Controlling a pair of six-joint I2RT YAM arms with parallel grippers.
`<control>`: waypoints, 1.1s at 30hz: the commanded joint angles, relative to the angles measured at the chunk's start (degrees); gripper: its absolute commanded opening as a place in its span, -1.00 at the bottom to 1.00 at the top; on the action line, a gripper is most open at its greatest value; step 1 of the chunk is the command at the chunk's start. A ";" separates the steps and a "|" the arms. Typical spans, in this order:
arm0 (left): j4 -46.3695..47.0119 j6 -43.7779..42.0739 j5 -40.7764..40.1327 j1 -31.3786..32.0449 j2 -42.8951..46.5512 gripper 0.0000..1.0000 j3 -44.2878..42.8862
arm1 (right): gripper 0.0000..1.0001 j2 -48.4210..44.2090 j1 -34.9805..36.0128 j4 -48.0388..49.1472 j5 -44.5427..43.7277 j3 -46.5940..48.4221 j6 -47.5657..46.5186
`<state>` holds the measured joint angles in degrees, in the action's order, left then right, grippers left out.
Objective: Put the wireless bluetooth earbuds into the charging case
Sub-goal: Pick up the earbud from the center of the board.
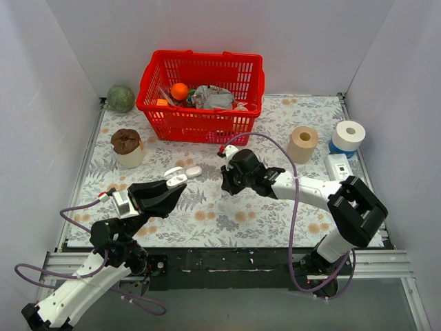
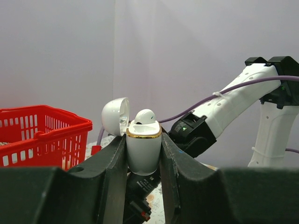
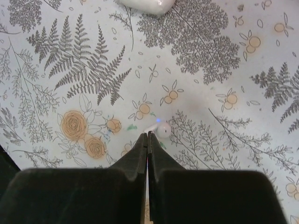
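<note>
My left gripper is shut on the white charging case and holds it upright above the mat. The case has a gold rim and its lid is open. One white earbud sits in the case, its head sticking up. In the top view the case is left of centre. My right gripper is shut, its tips low over the floral mat. A second white earbud lies on the mat just beyond the tips. Its stem end is at the tips, and I cannot tell whether it is pinched. In the top view the right gripper is near the middle.
A closed white oval case lies on the mat beside the held case, and shows at the top of the right wrist view. A red basket stands at the back. A cup stands left. Two rolls and a white device stand right.
</note>
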<state>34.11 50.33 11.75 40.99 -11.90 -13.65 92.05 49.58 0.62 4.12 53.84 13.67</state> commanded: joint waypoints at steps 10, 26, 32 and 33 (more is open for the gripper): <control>2.19 0.74 0.91 -0.21 -3.13 -1.00 -0.59 | -0.97 -0.12 0.43 3.33 -1.31 -7.97 -0.22; 0.78 1.18 1.08 -0.21 -3.13 -1.00 -0.85 | -0.97 5.51 0.34 4.12 -0.43 -4.54 -1.28; 1.05 1.18 1.17 -0.21 -3.30 -1.00 -0.68 | -0.97 7.18 0.34 3.07 -1.66 -2.78 -1.89; 0.96 1.18 1.17 -0.21 -3.30 -1.00 -0.68 | -0.97 7.53 0.34 2.89 -2.09 -2.61 -1.98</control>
<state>34.72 51.42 12.69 40.99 -14.85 -13.63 97.67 49.63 4.60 3.55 49.50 13.06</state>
